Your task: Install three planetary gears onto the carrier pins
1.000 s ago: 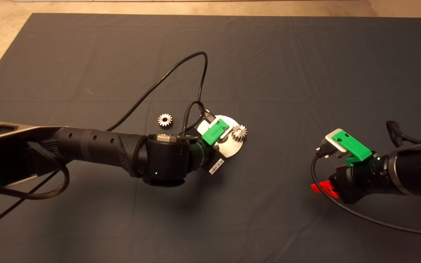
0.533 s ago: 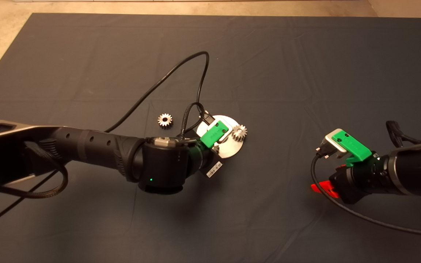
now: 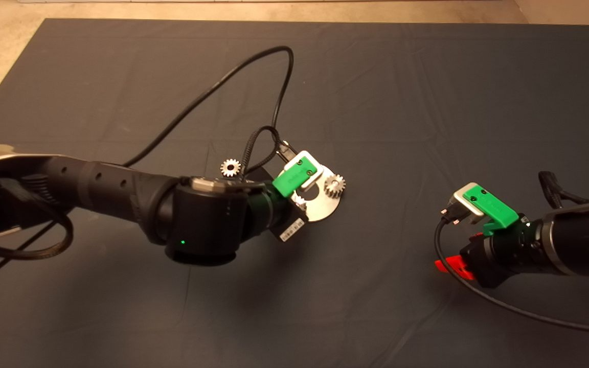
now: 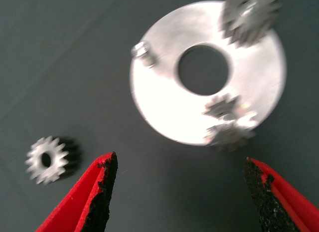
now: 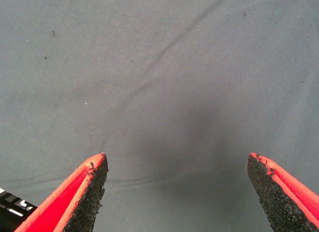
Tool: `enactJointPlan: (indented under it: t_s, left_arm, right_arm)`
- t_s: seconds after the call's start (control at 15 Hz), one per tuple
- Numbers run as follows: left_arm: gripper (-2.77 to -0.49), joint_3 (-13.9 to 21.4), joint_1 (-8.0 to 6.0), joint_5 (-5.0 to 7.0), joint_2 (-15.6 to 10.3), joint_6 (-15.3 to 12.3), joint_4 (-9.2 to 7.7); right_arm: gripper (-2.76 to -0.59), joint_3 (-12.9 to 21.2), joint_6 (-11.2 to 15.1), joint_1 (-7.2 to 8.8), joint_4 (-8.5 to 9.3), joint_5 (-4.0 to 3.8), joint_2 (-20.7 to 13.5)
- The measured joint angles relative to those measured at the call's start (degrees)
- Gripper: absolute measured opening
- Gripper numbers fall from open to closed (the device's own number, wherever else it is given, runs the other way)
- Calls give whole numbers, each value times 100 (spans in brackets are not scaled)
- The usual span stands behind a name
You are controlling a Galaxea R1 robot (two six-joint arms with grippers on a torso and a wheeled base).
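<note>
Disc point(image 4: 164, 112): flat, shiny metal, round, with a large centre hole; it lies on the dark woven mat point(image 3: 376, 102) near the middle. In my left wrist view two small silvery spur gears sit on it, short-toothed: one at the rim point(image 4: 247, 15), the other point(image 4: 227, 123) across the hole from it, blurred. One bare pin point(image 4: 143, 51), a short upright silvery peg, stands near the disc's edge. The third gear point(image 4: 48, 159) lies flat on the mat beside the disc, apart from it, round bore showing.

My left pincer point(image 4: 177, 189) hangs above the mat just short of the disc, released: red fingers with rough black pads spread wide, gripping nothing. My left arm reaches in from the left, black and ribbed, wrist over the disc's near side; from above, the green wrist bracket point(image 3: 294, 176) hides part of the disc, and a black cable point(image 3: 223, 87) loops off behind it.

My right pincer point(image 5: 177, 189) hangs over the mat's right half, well apart from the disc, fingers spread wide too, over bare creased cloth
</note>
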Motion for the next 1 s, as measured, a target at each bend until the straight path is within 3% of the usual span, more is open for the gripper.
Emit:
enactJointPlan:
  t_s: [0.2, 0.47, 0.6, 0.73, 1.0]
  left_arm:
    - [-151, -208, -66, 22, -375, 342, -68]
    - [-151, -958, -130, -31, -688, 651, -187]
    - [-151, -1267, -140, -307, -770, 715, -330]
    - [-151, -1510, -143, -503, -759, 872, -449]
    - [-151, -1510, -143, -675, -712, 879, -598]
  right_arm:
    - [-129, 0, -7, 2, -2, 13, 4]
    - [-129, 0, -68, -20, -5, -2, -13]
    - [-129, 0, -90, -27, -16, 5, -11]
    - [-129, 0, -102, -30, -18, 9, -16]
    - [-129, 0, -168, -44, -18, 9, -77]
